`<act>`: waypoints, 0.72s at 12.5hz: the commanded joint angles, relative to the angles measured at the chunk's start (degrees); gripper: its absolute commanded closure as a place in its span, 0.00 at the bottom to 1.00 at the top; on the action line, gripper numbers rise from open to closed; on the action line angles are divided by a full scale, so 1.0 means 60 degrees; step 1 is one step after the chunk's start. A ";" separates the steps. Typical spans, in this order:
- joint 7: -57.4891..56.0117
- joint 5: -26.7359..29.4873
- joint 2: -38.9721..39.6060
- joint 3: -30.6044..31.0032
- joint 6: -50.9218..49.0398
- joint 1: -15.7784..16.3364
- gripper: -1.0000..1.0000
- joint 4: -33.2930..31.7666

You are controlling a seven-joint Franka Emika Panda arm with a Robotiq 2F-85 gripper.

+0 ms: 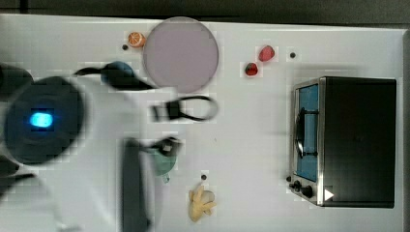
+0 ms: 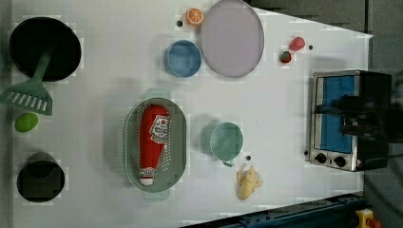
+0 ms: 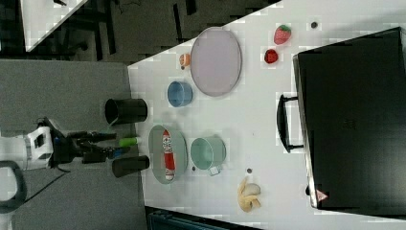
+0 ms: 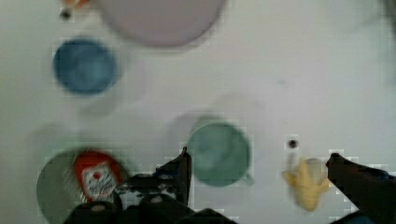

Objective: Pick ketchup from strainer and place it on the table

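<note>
Spanning nearly every view, the large white flat tabletop (image 2: 95,95) carries the pale green oval plastic strainer (image 2: 131,142), the landmark here, and inside it the red squeeze ketchup bottle (image 2: 153,142) with its white cap lies flat along its length. Just beside the strainer stands a round teal cup (image 2: 226,141). The gripper (image 4: 257,163) hangs above, fingers (image 4: 183,170) spread wide and empty. Judged so, the approach is underway; next comes centring over the cup and descending.
</note>
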 commanded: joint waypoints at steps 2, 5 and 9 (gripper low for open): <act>0.0275 0.0027 0.0882 0.1591 0.1153 0.0208 0.00 -0.0130; 0.0276 0.0013 0.1869 0.2686 0.1964 0.0282 0.00 -0.0188; 0.0566 -0.0268 0.3065 0.3362 0.3988 0.0404 0.00 -0.0807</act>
